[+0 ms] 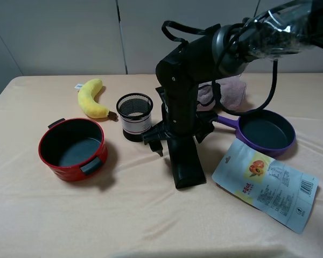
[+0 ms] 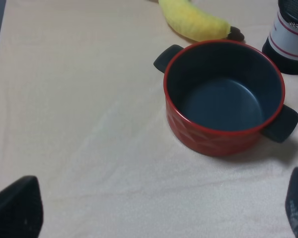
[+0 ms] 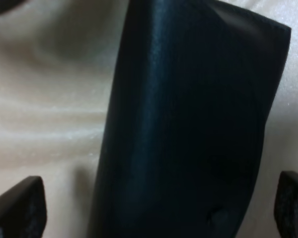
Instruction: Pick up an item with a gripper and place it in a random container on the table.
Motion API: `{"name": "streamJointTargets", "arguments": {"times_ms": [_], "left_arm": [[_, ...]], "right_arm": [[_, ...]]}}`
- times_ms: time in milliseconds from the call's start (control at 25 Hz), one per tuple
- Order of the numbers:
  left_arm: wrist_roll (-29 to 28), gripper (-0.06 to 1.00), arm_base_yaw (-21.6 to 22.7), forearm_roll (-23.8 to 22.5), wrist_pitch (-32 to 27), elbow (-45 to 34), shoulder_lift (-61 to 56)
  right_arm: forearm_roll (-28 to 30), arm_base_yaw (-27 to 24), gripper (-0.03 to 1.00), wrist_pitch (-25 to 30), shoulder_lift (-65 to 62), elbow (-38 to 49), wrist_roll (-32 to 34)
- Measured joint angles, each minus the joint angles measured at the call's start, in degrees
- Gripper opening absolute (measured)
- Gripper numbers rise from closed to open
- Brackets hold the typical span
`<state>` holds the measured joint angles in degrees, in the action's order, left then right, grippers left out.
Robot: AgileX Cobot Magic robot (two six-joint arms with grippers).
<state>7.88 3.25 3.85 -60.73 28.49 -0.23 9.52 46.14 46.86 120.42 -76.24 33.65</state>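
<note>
Wrinkled peach cloth table [image 1: 151, 231]. Bulky black right arm [image 1: 204, 59] hangs over centre. Small purple frying pan [image 1: 266, 134] with a dark inside is empty, at 2 o'clock from the matte black wedge-shaped case [image 1: 185, 166]. The case lies flat on the cloth at table centre. Right gripper [image 3: 154, 206] is spread wide, straddling the case, not yet clamped. Left gripper [image 2: 154, 208] is also wide and holds nothing. Suggest: drop lower, centre across the narrow width, close squarely. Smooth shell looks slip-prone.

A red pot [image 2: 213, 143] stands on the table [image 2: 74, 109], a yellow banana [image 2: 191, 20] near it.
</note>
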Motion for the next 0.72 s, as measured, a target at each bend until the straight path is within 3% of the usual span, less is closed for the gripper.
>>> {"name": "streamJointTargets", "arguments": {"times_ms": [720], "left_arm": [[0.0, 0.99, 0.0, 0.0, 0.0, 0.0, 0.0]], "right_arm": [[1.86, -0.38, 0.69, -1.78, 2.08, -0.05, 0.15]]}}
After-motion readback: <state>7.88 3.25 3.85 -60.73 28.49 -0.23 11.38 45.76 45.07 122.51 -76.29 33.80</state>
